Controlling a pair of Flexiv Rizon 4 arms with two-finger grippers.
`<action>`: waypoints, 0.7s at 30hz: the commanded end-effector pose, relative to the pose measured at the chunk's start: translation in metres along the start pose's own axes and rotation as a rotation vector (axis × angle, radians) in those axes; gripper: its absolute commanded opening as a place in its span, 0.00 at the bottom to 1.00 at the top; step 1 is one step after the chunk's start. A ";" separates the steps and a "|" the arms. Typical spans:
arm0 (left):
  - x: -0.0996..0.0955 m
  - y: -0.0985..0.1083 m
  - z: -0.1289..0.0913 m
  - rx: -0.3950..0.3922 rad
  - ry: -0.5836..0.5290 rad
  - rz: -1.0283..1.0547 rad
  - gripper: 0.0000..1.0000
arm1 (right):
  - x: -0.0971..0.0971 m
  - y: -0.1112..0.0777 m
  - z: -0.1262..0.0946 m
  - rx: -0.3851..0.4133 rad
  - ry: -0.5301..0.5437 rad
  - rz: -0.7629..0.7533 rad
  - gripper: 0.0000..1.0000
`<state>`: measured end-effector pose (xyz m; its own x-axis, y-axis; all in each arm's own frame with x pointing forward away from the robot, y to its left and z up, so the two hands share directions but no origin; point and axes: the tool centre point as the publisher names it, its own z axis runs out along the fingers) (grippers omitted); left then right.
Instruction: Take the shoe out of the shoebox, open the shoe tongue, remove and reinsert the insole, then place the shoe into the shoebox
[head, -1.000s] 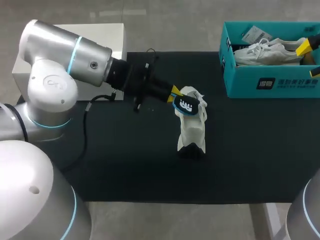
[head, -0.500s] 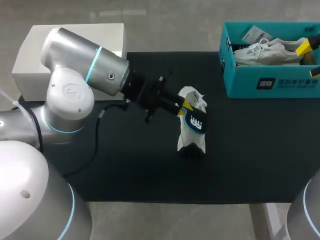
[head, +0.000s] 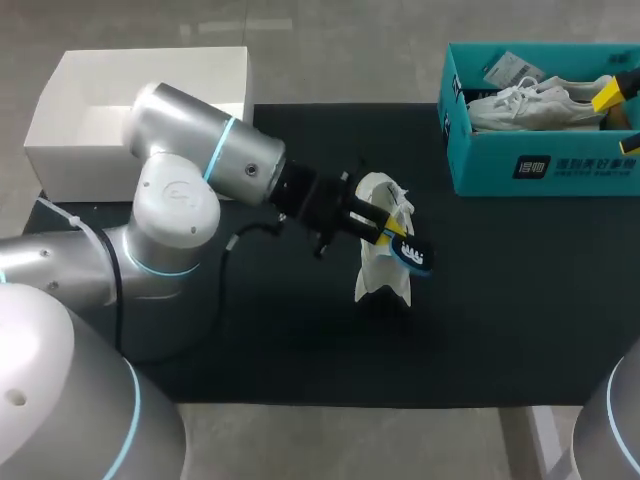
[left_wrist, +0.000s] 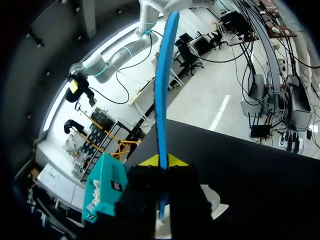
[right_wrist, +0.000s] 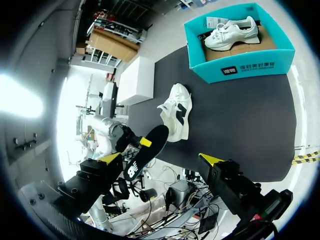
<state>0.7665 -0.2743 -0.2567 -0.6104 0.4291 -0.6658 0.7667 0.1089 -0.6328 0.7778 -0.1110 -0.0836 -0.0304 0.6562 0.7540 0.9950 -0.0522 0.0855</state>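
**Head view:** The left arm (head: 200, 170) comes in from the left across the dark desk (head: 250, 340). The left jaws are closed on the dark, blue-edged insole (head: 410, 252) and hold it at a slant just over the white shoe (head: 385, 272). The shoe stands on the desk near the middle, well apart from the teal shoebox (head: 540, 165) at the far right corner. A second shoe (head: 520, 105) lies inside that box. An open white box (head: 140, 110) sits at the far left. Of the right arm, only two yellow fingertips show at the right edge and a grey part at the lower right corner.

**Left wrist view:** The insole (left_wrist: 161, 100) is seen edge-on as a thin blue strip rising from between the two yellow tips, which pinch it from both sides. A part of the shoe (left_wrist: 217, 202) shows beneath them, with the shoebox (left_wrist: 102, 190) off to one side.

**Right wrist view:** The right jaws stand wide apart with nothing between them, high above the desk. Far ahead are the shoe (right_wrist: 175, 110), the lifted insole (right_wrist: 145, 152) and the shoebox (right_wrist: 240, 65).

**Progress:** By my reading, the shoe is out of the box and the insole is out of the shoe. I cannot tell how the tongue lies. The insole has yet to be put back in, and the shoe then returned to the shoebox.
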 end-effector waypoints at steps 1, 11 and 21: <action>0.001 0.008 0.007 -0.016 -0.013 -0.004 0.00 | 0.000 0.001 0.000 0.002 -0.003 0.001 1.00; 0.008 0.021 0.006 -0.039 -0.020 -0.018 0.00 | 0.000 0.001 0.000 0.002 -0.003 0.001 1.00; 0.017 0.042 0.005 -0.041 -0.024 -0.069 0.00 | 0.000 0.001 0.000 0.002 -0.003 0.001 1.00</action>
<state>0.7850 -0.2642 -0.2910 -0.6680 0.3982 -0.6287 0.7291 0.1815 -0.6599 0.7778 -0.1110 -0.0837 -0.0306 0.6557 0.7544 0.9949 -0.0524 0.0859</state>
